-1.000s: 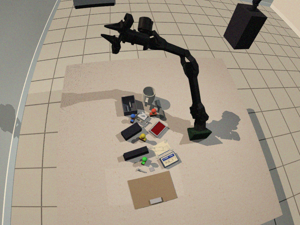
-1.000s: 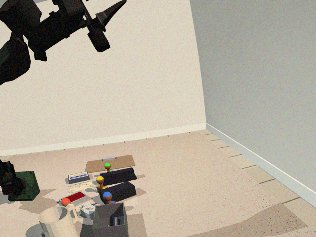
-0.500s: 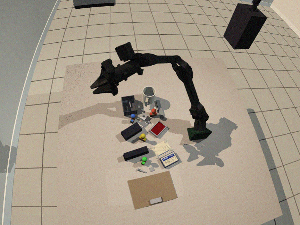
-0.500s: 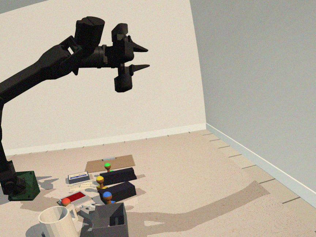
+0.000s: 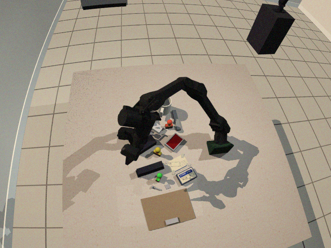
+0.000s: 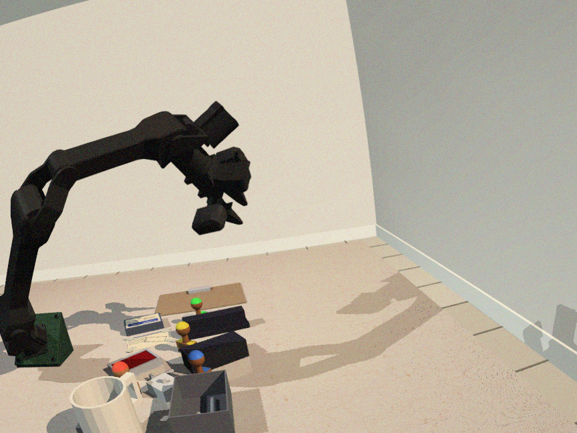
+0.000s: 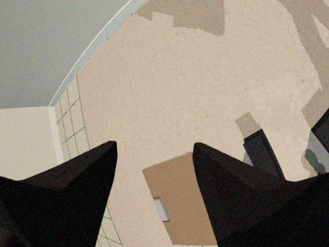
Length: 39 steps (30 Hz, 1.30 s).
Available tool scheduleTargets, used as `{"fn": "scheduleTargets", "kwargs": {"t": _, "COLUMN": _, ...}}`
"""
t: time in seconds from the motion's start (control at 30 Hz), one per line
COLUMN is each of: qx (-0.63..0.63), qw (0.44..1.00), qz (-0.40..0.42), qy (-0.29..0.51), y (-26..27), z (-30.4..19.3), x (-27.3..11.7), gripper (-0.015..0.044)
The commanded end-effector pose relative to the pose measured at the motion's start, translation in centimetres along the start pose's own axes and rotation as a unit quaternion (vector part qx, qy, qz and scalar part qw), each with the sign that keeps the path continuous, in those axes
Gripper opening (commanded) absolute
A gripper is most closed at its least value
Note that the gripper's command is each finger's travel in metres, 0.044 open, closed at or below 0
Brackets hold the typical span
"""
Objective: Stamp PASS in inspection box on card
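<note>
My gripper (image 6: 243,213) (image 7: 155,149) is open and empty, high above the bench. Stamps with round knobs stand on the bench: red (image 5: 169,122) (image 6: 120,369), yellow (image 5: 157,150) (image 6: 182,328), green (image 5: 159,175) (image 6: 196,302) and blue (image 6: 196,357). The arm hides the blue one in the top view. I cannot read which is PASS. An open red ink pad (image 5: 174,141) (image 6: 143,359) lies near the card (image 5: 184,160) (image 6: 135,345), which carries a small outlined box. A box labelled stamp pad, blue (image 5: 186,175) (image 6: 143,323), lies beside the card.
A white mug (image 5: 166,107) (image 6: 109,407) and a grey open bin (image 6: 200,423) stand near the red and blue stamps. Black blocks (image 5: 150,169) (image 6: 216,321) (image 7: 264,152) lie beside the stamps. A brown clipboard (image 5: 165,206) (image 6: 210,297) (image 7: 183,198) lies beyond the green stamp.
</note>
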<state>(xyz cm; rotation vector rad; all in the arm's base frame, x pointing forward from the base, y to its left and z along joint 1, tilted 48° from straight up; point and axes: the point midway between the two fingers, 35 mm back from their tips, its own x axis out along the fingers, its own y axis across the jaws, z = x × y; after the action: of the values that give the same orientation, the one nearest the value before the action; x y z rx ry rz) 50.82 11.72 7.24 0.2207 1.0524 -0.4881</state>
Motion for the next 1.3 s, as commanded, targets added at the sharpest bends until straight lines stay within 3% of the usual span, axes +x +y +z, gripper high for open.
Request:
{"fn": "scheduleTargets", "kwargs": {"t": 0.0, "qx": -0.063, "qw": 0.990, "qz": -0.109, "qy": 0.063, "y": -2.3, "z": -5.6, "x": 3.6, "gripper": 0.0211}}
{"fn": "scheduleTargets", "kwargs": {"t": 0.27, "qx": -0.215, "qw": 0.907, "qz": -0.321, "qy": 0.164, "y": -8.8, "z": -14.0, "x": 6.4, "gripper": 0.0211}}
{"fn": "scheduleTargets", "kwargs": {"t": 1.27, "qx": -0.220, "qw": 0.904, "qz": -0.326, "qy": 0.165, "y": -11.4, "z": -14.3, "x": 8.6, "gripper": 0.0211}}
